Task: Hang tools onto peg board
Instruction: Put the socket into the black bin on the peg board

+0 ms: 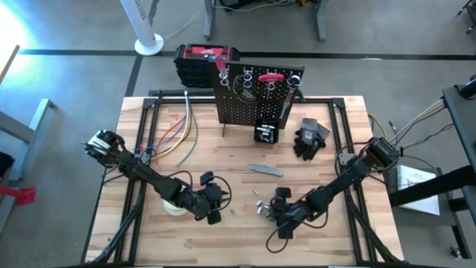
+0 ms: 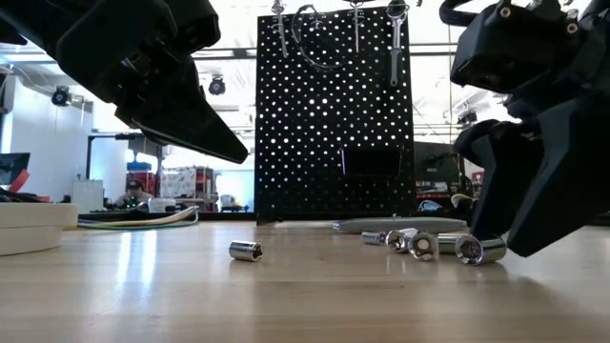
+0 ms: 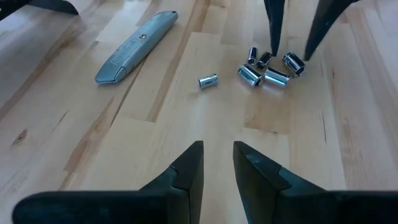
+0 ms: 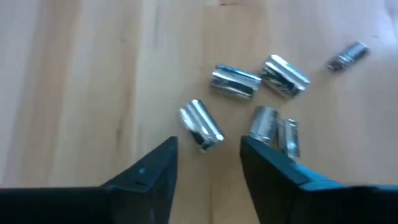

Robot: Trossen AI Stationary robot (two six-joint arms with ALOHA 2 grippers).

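Several short silvery bits [image 3: 268, 67] lie in a cluster on the wooden table, and two more bits lie apart from them. My right gripper [image 4: 208, 149] stands open just over the cluster, one bit [image 4: 201, 124] lying before the gap between its fingers. My left gripper [image 3: 217, 158] hovers open with a narrow gap and nothing in it, pointing at the bits from the table's left. The peg board [image 1: 256, 93] stands upright at the far middle, with a red-handled tool [image 1: 269, 76] and a wrench [image 2: 396, 43] hanging from its top hooks. My right gripper reaches slanting down at the cluster of bits [image 4: 267, 124]. One of its fingers [image 4: 273, 162] stands in front of two bits, and I cannot tell whether it touches them. My left gripper touches nothing.
A grey utility knife [image 1: 265, 170] lies flat between the bits and the peg board. Black gloves [image 1: 311, 138] lie at the far right, a whitish tape roll [image 1: 175, 207] under the left arm, coloured cables [image 1: 178, 134] at the far left. A red-and-black box [image 1: 204, 63] stands behind the board.
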